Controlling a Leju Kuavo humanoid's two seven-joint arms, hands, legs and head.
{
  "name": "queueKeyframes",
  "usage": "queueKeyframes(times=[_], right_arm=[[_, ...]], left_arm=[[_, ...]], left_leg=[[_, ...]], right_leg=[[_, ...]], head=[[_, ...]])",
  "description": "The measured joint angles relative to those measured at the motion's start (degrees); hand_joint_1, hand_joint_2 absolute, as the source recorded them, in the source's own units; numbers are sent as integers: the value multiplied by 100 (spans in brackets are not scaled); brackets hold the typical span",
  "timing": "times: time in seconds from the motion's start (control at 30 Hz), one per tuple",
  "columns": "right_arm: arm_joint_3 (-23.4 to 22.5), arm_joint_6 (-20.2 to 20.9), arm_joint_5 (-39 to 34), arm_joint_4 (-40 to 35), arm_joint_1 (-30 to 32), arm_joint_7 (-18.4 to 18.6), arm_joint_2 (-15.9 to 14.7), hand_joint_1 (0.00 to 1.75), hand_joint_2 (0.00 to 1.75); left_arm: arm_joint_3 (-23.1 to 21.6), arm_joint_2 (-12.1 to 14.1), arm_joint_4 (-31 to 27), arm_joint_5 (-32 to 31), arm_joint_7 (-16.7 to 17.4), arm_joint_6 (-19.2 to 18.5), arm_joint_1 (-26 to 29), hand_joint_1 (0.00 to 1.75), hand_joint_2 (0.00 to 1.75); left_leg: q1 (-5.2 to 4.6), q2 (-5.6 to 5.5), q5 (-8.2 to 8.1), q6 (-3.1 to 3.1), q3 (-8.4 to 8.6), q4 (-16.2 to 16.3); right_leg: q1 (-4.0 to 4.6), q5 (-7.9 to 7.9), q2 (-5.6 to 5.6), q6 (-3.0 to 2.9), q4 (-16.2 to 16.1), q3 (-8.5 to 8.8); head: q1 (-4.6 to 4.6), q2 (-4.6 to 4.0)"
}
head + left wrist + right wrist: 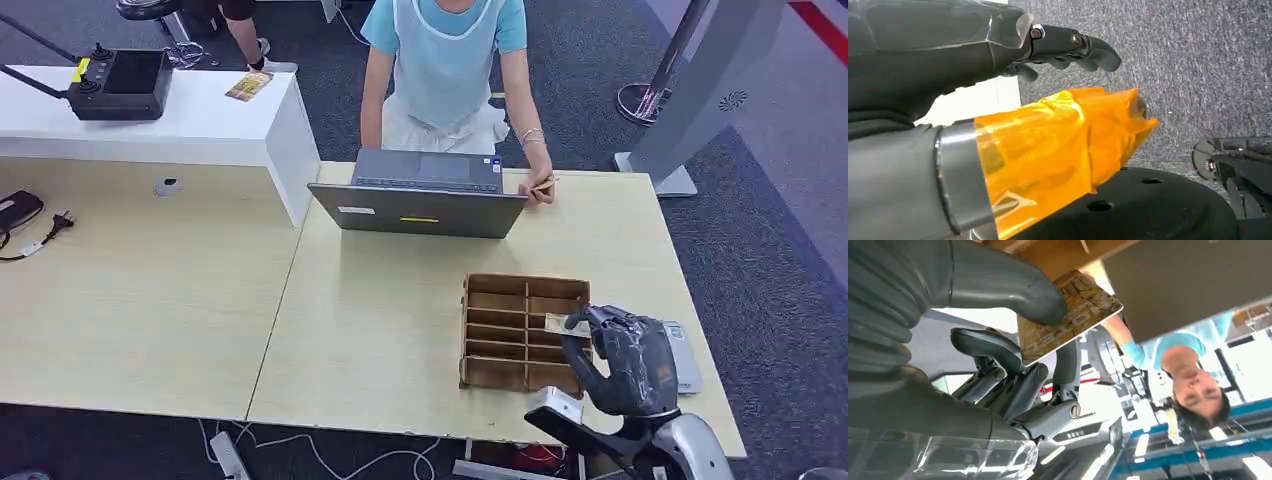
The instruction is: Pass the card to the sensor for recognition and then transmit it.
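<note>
My right hand [625, 360] is over the right edge of the wooden slotted box [510, 330], near the table's front right. It pinches a tan patterned card [566, 325] that sticks out over the box's slots. In the right wrist view the card [1070, 315] sits flat between the thumb [998, 285] and the darker fingers [998, 360]. A flat grey sensor pad [684, 358] lies on the table just right of the hand, partly hidden by it. My left hand [998, 60] hangs over grey carpet with its fingers stretched out and nothing in it; orange tape wraps its thumb [1058, 145].
A person stands behind an open grey laptop [420, 205] at the table's far side, one hand [540, 187] resting by it. A white counter [200, 125] with a black controller [120, 85] is at the back left. Cables [35, 230] lie at the left.
</note>
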Motion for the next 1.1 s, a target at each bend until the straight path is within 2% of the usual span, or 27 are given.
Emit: queueKeyframes(times=[0.13, 0.57, 0.63, 0.73, 0.87, 1.0, 1.1], right_arm=[[26, 88, -35, 11, -315, -51, 0, 173, 175], [273, 136, -109, 221, -1413, -50, -46, 169, 175], [317, 206, -120, 254, -1615, -39, -59, 175, 175], [363, 280, -179, 337, -1918, 9, -61, 169, 175], [413, 470, -402, 485, -2318, 33, -63, 173, 175], [468, 700, -627, 888, -2944, 37, -63, 169, 175], [492, 870, -728, 1163, -3337, 44, -52, 175, 175]], left_arm=[[0, -2, 0, -2, 0, -2, -2, 0, 0], [2, 0, 0, -37, -15, -13, -12, 0, 0], [2, 0, 0, -44, -15, -18, -12, 0, 0], [2, 0, 0, -77, -15, -31, -12, 0, 0], [2, 0, 0, -114, -15, -55, -14, 0, 0], [0, 15, 0, -168, -17, -72, -28, 0, 0], [-7, 22, 0, -214, -26, -79, -33, 0, 0]], left_leg=[[0, 1, 2, -1, 0, 0], [0, 3, 4, -2, 1, 0], [0, 3, 4, -2, 1, 0], [0, 2, 5, -2, 1, 0], [0, 2, 6, 0, 1, 0], [0, 9, 10, -4, 1, 1], [0, 4, 12, -6, -1, 1]], right_leg=[[0, 0, 0, 0, 0, 0], [0, 4, 3, -4, 1, 0], [0, 4, 3, -4, 1, 0], [0, 5, 3, -4, 2, 0], [0, 5, 2, -4, 2, 1], [0, 11, 9, -9, 3, -2], [0, 11, 2, -8, 3, 0]], head=[[-2, 0], [-2, 0], [0, 0], [-2, 0], [-2, 0], [0, 0], [0, 0]])
